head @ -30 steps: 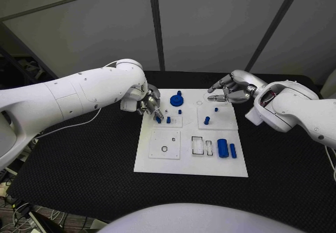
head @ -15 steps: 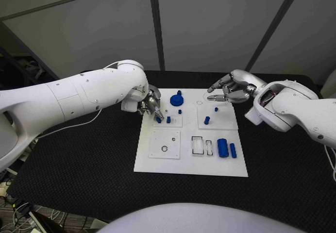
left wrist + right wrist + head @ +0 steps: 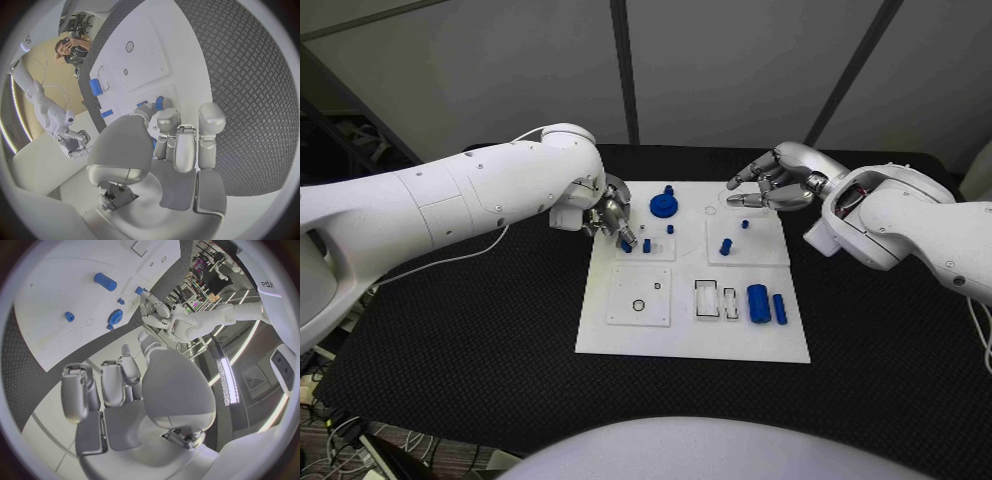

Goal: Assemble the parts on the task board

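The white task board (image 3: 692,338) lies mid-table. My left hand (image 3: 609,215) is at its far left corner, and its fingertips pinch a small blue peg (image 3: 627,247) standing in the board; the left wrist view shows blue of the peg (image 3: 160,102) between the fingertips. My right hand (image 3: 776,186) hovers over the far right corner, fingers loosely curved and apart, holding nothing. A round blue knob (image 3: 664,206) sits at the far edge between the hands. More pegs (image 3: 728,246) stand on the far half. A thick blue cylinder (image 3: 757,304) and a slim bar (image 3: 779,309) lie at the near right.
The black table mat (image 3: 473,330) surrounds the board on all sides. A cable (image 3: 444,255) trails from my left arm across the mat's left part. Empty slots (image 3: 708,297) and a small ring (image 3: 639,306) mark the board's near half.
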